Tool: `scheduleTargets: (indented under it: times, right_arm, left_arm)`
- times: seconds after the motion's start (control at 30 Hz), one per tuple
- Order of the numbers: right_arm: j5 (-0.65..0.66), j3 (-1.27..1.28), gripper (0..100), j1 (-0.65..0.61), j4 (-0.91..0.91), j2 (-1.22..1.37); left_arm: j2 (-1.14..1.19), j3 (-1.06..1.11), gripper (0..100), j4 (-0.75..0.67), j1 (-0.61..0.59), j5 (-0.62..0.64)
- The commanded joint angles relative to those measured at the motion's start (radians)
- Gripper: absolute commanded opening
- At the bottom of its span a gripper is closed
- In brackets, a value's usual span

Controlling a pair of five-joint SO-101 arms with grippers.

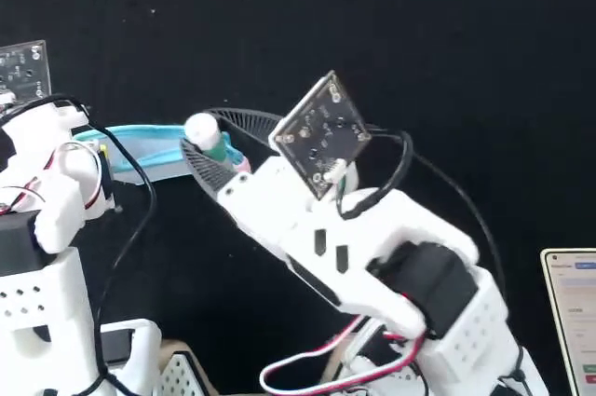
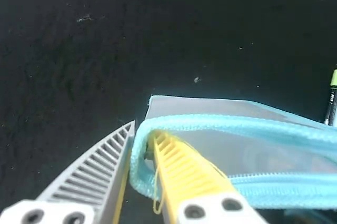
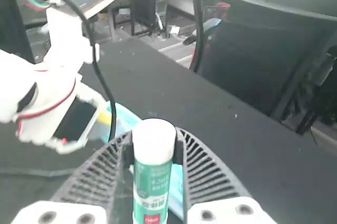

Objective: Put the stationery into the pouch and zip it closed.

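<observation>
Left pincer (image 2: pixel 143 130) pinching rim of translucent pale-blue zip pouch (image 2: pixel 237 129), mouth open. Right pincer (image 3: pixel 152 138) clamped on white-capped green glue stick (image 3: pixel 152 174) at opposite pouch end. Open black worktop (image 1: pixel 447 70) beyond pouch; dark chair (image 3: pixel 253 60) past worktop edge.

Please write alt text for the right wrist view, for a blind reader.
The right gripper is shut on a glue stick with a white cap. Beyond it, the light blue pouch hangs above the black table, held by the left arm.
</observation>
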Motion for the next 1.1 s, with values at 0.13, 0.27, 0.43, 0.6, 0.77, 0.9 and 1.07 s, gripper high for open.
scheduleTargets:
  times: [0.13, 0.27, 0.43, 0.6, 0.77, 0.9, 1.07]
  right_arm:
    - [0.005, 0.153, 1.1, -0.014, -0.221, -0.147]
    - [0.005, 0.381, 1.1, -0.008, -0.448, -0.239]
    - [0.005, 0.659, 1.1, -0.008, -0.727, -0.328]
    - [0.009, 0.785, 1.1, -0.006, -0.815, -0.354]
    - [0.006, 0.854, 1.1, 0.061, -0.908, -0.354]
    - [0.005, 0.911, 1.1, 0.074, -0.925, -0.354]
    - [0.006, 0.944, 1.3, 0.055, -0.868, -0.355]
  left_arm:
    - [0.008, 0.064, 3, 0.069, 0.147, -0.005]
    - [0.006, 0.062, 3, 0.077, 0.162, -0.005]
    - [0.006, 0.064, 3, 0.078, 0.162, -0.005]
    - [0.006, 0.064, 3, 0.078, 0.162, -0.005]
    - [0.006, 0.064, 3, 0.078, 0.162, -0.005]
    - [0.006, 0.064, 3, 0.078, 0.162, -0.005]
    - [0.006, 0.064, 3, 0.075, 0.162, -0.005]
